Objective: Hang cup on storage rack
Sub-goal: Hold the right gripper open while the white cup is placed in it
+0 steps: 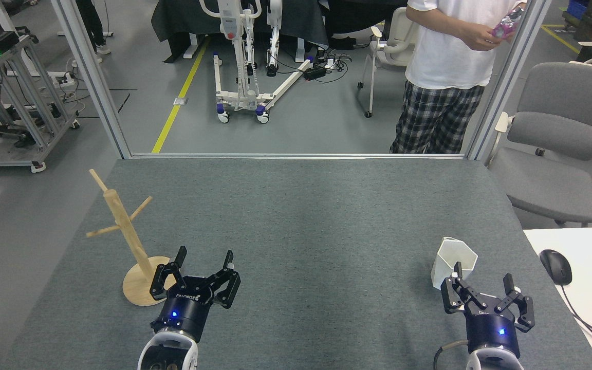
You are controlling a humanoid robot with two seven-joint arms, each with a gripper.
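Observation:
The white faceted cup (452, 262) stands upright on the grey table at the right, its hexagonal mouth facing up. My right gripper (482, 279) is open just in front of it, one finger overlapping the cup's near wall, nothing held. The storage rack (124, 231), a slanted wooden post with short pegs on a round disc base, stands at the left. My left gripper (205, 258) is open beside the rack's base, to its right, with nothing between its fingers.
The grey felt table (296, 216) ends at a metal frame at the back. A person in a white shirt and plaid trousers (442, 77) stands beyond it. A grey chair (558, 149) and a white desk with a mouse (555, 266) are at the right.

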